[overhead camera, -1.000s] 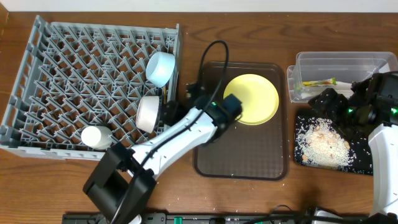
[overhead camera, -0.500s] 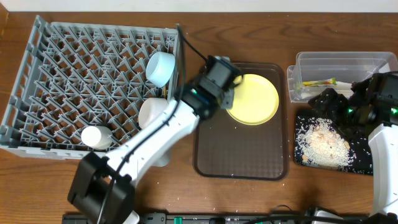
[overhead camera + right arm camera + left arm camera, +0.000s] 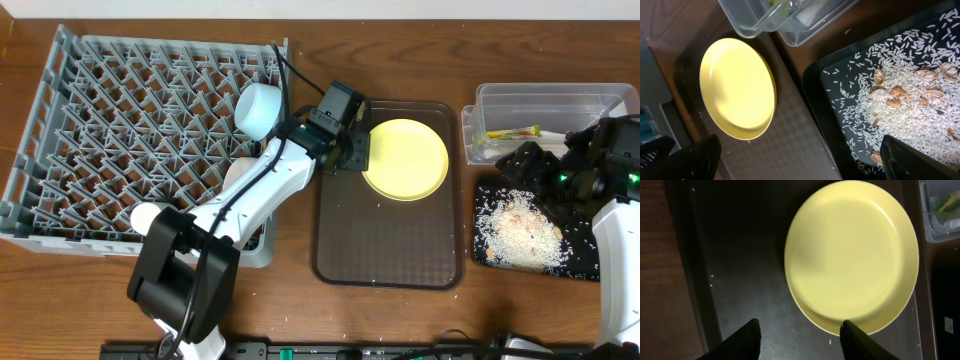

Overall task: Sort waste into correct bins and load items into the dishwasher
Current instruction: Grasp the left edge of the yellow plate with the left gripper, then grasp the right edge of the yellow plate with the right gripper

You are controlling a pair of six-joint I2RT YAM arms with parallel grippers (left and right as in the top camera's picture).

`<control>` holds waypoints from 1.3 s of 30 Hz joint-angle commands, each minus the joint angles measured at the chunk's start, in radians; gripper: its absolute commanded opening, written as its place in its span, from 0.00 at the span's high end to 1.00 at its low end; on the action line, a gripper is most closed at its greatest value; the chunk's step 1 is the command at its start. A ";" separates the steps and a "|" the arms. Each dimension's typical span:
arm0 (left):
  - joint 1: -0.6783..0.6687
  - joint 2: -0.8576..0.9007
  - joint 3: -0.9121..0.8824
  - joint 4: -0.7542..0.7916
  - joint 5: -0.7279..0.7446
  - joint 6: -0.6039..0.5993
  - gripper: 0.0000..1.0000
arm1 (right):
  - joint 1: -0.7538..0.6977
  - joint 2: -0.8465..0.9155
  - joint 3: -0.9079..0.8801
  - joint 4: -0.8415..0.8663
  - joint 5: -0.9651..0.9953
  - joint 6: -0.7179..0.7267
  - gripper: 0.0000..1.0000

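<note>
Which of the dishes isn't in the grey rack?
The round yellow plate: it lies flat on the brown tray, while the light blue bowl and small white cup sit in the grey rack.

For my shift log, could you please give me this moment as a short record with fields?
yellow plate: flat on the brown serving tray, not yet racked
left end effector: open, empty, at the plate's near rim
right end effector: open, empty, beside the black tray
black tray: holds rice grains
clear tub: holds the snack wrapper
grey rack: light blue bowl and white cup inside
</note>
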 commanded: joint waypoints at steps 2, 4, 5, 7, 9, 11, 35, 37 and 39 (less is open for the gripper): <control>0.000 -0.016 0.012 -0.004 0.014 0.027 0.47 | -0.002 -0.003 0.001 0.003 -0.004 0.004 0.01; 0.002 -0.032 0.012 -0.018 0.013 0.027 0.47 | -0.002 -0.003 0.001 0.029 -0.016 0.023 0.01; 0.003 -0.044 0.012 -0.029 0.013 0.027 0.47 | -0.001 -0.003 0.001 0.051 -0.034 0.044 0.01; 0.006 -0.074 0.012 -0.055 0.012 0.029 0.47 | 0.015 0.000 0.000 0.099 -0.116 0.057 0.01; 0.013 -0.109 0.012 -0.077 0.008 0.040 0.47 | 0.066 0.010 -0.001 0.123 -0.167 0.062 0.06; 0.024 -0.145 0.012 -0.093 -0.002 0.044 0.47 | 0.141 0.026 -0.002 0.119 -0.113 0.091 0.12; 0.071 -0.249 0.012 -0.236 -0.043 0.050 0.45 | 0.652 0.503 -0.023 0.254 0.357 0.528 0.76; 0.071 -0.249 0.012 -0.235 -0.043 0.050 0.45 | 0.650 0.503 -0.023 0.248 0.356 0.528 0.77; 0.071 -0.249 0.012 -0.235 -0.043 0.051 0.45 | 0.650 0.493 -0.021 0.257 0.337 0.491 0.77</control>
